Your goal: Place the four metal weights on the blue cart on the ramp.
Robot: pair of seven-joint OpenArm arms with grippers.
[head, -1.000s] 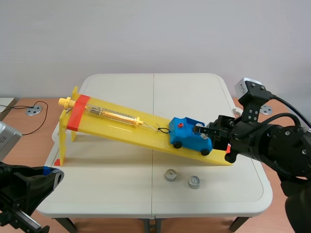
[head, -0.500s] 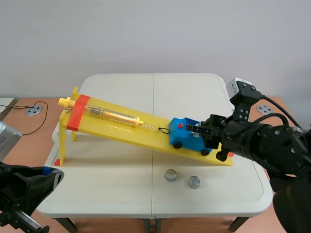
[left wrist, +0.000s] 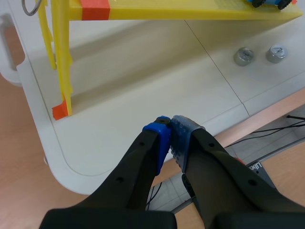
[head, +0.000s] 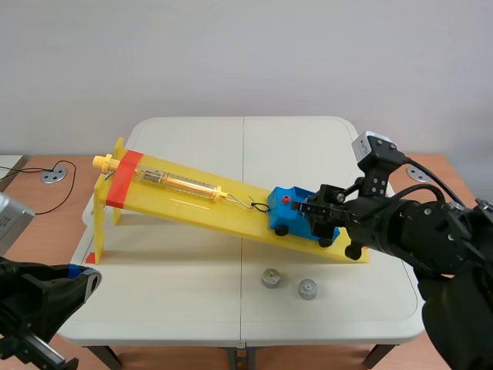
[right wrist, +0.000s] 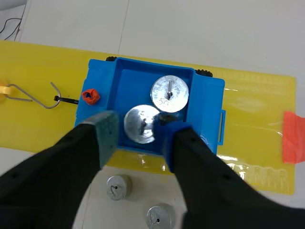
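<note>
Scene view: a yellow ramp slopes down across the white surface. The blue cart sits near its low end, hooked to a spring scale. The right hand hangs over the cart's bed. One loose weight and a second loose weight stand on the surface just below the ramp.

Left wrist view: the left hand is closed on nothing — tips pressed together — low by the surface's near edge, well apart from the ramp.

Right wrist view: two weights lie in the cart. The far weight lies by the far wall, and the near weight is between the right hand's fingers. The fingers stand parted, with a strip of blue floor showing beside one pad, so the hand seems to grip nothing.

The job looks half done — two in, two out. Next the right hand should rise straight up without nudging the cart, then close on a loose weight and carry it to the bed's free space.
</note>
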